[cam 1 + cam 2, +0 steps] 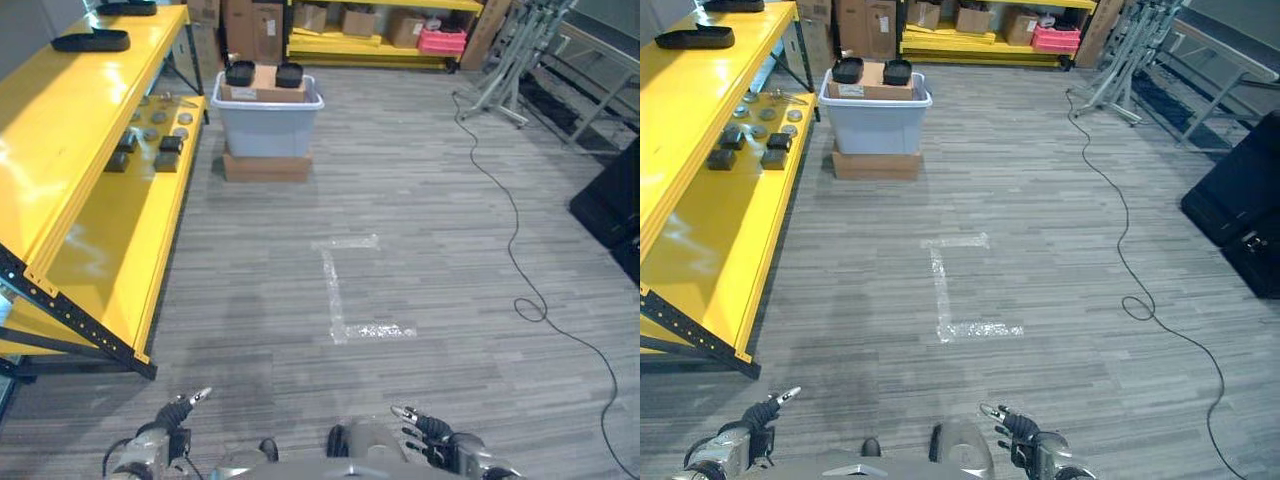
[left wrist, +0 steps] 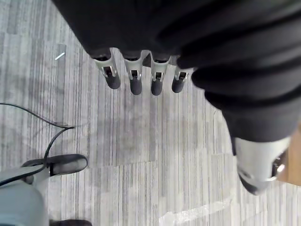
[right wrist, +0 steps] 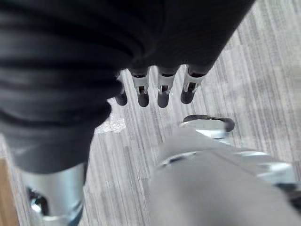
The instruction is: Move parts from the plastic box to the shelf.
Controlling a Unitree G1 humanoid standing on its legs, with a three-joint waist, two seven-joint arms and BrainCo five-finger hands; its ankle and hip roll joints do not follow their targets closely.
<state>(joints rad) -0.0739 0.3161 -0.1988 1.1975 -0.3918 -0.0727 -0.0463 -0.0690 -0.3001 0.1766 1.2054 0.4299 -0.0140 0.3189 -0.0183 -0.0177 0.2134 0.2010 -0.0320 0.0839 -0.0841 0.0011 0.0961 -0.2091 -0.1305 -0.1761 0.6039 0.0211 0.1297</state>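
Observation:
A grey plastic box [image 1: 267,122] stands on a flat cardboard base a few metres ahead on the floor. Two black parts [image 1: 240,72] rest on a cardboard piece at its top. A yellow shelf [image 1: 70,120] runs along the left, with several small dark parts [image 1: 168,152] on its lower level and flat black parts [image 1: 92,40] on top. My left hand [image 1: 170,425] hangs low at the bottom left, fingers straight and empty [image 2: 136,82]. My right hand [image 1: 440,445] hangs at the bottom right, also open with nothing in it [image 3: 162,92].
White tape marks [image 1: 340,300] lie on the grey carpet between me and the box. A black cable [image 1: 510,230] trails across the floor on the right. A black case [image 1: 615,205] sits at the right edge. Another yellow rack with cardboard boxes [image 1: 370,25] stands at the back.

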